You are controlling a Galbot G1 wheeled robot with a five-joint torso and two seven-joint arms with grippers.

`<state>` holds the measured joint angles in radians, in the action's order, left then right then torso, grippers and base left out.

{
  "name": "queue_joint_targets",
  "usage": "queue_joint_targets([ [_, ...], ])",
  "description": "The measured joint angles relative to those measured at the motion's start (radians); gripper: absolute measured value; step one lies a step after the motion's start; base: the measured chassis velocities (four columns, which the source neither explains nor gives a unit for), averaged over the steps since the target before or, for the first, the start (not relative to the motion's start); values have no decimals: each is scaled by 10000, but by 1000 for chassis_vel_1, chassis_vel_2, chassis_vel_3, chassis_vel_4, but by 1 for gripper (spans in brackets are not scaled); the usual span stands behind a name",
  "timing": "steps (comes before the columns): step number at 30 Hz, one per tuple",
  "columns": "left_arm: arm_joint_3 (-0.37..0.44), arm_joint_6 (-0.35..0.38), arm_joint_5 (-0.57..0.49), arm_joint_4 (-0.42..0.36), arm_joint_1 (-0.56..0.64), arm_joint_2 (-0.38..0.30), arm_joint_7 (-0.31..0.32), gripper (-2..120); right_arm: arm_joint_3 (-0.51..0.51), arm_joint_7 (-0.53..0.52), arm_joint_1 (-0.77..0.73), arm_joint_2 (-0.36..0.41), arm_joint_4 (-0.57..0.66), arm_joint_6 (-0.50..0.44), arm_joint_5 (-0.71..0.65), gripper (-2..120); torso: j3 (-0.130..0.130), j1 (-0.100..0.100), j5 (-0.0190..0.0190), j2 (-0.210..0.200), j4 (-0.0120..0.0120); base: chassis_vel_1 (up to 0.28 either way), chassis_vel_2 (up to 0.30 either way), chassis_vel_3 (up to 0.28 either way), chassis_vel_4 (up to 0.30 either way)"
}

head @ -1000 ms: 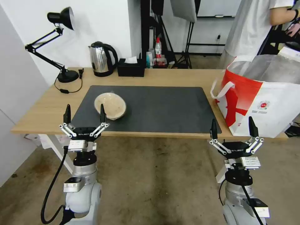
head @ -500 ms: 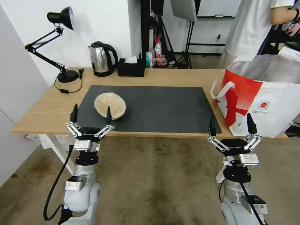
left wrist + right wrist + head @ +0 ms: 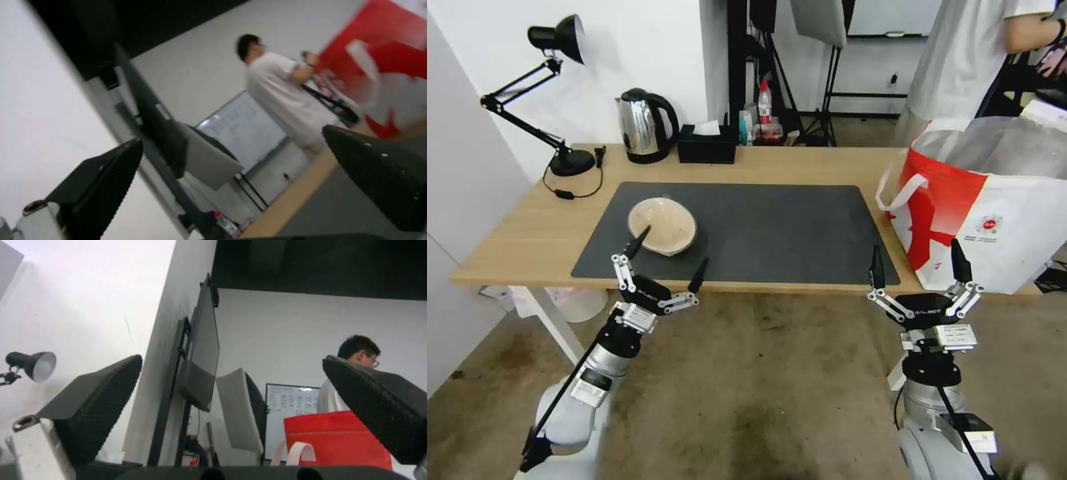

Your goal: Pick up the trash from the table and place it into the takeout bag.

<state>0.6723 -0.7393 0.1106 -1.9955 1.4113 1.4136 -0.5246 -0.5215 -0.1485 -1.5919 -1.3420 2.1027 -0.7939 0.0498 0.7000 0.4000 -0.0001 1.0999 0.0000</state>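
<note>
A shallow beige bowl [image 3: 662, 225], the trash in view, rests on the left part of the dark grey mat [image 3: 774, 227] on the light-wood table [image 3: 527, 233]. The red-and-white takeout bag [image 3: 994, 200] stands open on the table's right end, its red side also in the right wrist view [image 3: 338, 436]. My left gripper [image 3: 670, 252] is open and tilted, just at the table's near edge, in front of and a little right of the bowl. My right gripper [image 3: 915, 261] is open, upright, raised by the near edge in front of the bag.
A steel kettle [image 3: 642, 127], a black tissue box [image 3: 707, 143] and a black desk lamp [image 3: 560, 100] stand along the table's back. A person in white stands behind the bag. The concrete floor lies in front of the table.
My left gripper has swung right and tilted, moving from beside the bowl's left to its front right. My right gripper has risen slightly.
</note>
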Motion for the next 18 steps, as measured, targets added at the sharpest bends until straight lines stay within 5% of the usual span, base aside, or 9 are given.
queue_joint_targets([
  [4, 415, -95, 620, 21, -102, -136, -558, 100, 15, 4, 43, 11, 0, 14, -3, 100, 0, 0, 0, 0, 0, 0, 0, 0, 0],
  [18, 1526, 427, 1332, -89, -200, -102, -1048, 100, 284, 8, 190, 60, -69, 83, -7, 100, 0, 0, 0, 0, 0, 0, 0, 0, 0],
])
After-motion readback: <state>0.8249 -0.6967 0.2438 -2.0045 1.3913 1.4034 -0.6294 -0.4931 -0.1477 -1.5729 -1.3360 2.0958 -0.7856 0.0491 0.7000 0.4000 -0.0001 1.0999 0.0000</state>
